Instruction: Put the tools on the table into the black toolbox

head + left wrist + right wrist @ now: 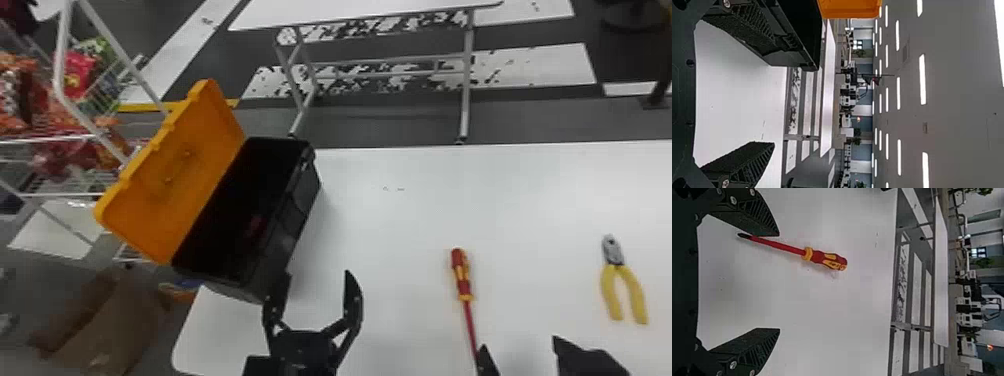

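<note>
- The left end effector (pixel 318 274) is wide apart with nothing between its fingers, at the near end of the toolbox, one fingertip close to the box wall.
- The right end effector (pixel 519 341) is also spread wide and holds nothing; it is at the near side of the worktop (pixel 400 225), its left finger by the screwdriver's tip.
- The red and yellow screwdriver (pixel 461 275) lies on the worktop, handle toward the far side, shaft toward the near side.
- The yellow-handled pliers (pixel 612 252) lie farther right, handles toward the near side.
- The black toolbox (pixel 275 255) sits at the left of the worktop, its orange lid (pixel 200 130) open to the left; something reddish (pixel 256 227), too dim to identify, shows inside.
- Beyond the left edge is a white rack (pixel 59 75) with colourful packets (pixel 77 75).
</note>
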